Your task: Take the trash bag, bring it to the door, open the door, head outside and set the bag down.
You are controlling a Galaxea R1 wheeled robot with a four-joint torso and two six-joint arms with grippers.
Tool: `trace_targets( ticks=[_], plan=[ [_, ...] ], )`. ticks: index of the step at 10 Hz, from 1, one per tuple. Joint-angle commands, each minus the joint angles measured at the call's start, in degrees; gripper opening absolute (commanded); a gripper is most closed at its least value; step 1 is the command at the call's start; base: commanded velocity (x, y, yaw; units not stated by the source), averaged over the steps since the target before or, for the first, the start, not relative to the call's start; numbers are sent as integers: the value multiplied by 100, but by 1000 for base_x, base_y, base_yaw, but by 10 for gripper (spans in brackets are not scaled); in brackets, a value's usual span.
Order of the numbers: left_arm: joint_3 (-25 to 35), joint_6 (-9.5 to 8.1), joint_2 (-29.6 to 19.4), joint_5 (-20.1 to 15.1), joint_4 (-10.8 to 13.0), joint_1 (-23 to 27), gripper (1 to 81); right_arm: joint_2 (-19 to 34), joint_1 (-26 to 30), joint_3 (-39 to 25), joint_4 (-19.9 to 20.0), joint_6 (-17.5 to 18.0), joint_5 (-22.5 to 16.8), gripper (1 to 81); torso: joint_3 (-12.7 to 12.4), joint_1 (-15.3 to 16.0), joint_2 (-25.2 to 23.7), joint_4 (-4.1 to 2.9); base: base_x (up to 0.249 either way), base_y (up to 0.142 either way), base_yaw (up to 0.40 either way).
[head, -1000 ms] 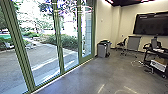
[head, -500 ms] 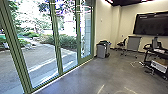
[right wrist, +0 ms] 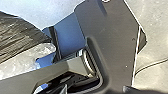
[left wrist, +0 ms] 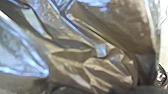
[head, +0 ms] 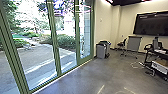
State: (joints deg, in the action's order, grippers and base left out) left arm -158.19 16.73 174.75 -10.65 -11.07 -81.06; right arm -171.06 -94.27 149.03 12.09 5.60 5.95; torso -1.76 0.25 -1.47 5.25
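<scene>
The trash bag (left wrist: pixel 87 53) is large and near in the left wrist view, its dark shiny plastic full of folds. About the left gripper and the right gripper, I cannot tell if they are open or closed. In the head view, green frames (head: pixel 54 40) hold tall glass, and behind it lies paved ground (head: pixel 37 57). A grey bin (head: pixel 100 51) stands near the frames, inside the room

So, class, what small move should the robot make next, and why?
Probably a slight turn left, keeping the bag close to the left wrist. The job ends outside, and the green-framed glass wall, with paving beyond it, stands on the head view's left, while the grey bin is right of the middle.
</scene>
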Motion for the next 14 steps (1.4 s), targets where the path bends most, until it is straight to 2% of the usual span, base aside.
trace_targets(
  ticks=[1,5,14],
  plan=[
    [16,50,-1,-332,8,428,10,-10,289,-24,-40,-15,-349,811,0,0,0,0,122,-62,0],
    [16,50,7,-332,8,445,10,-10,281,-24,-40,-15,-340,811,0,0,0,0,123,-62,0],
    [16,50,-1,-332,-1,445,10,-10,255,-15,-32,-15,-340,811,0,-2,0,0,126,0,0]
  ],
)
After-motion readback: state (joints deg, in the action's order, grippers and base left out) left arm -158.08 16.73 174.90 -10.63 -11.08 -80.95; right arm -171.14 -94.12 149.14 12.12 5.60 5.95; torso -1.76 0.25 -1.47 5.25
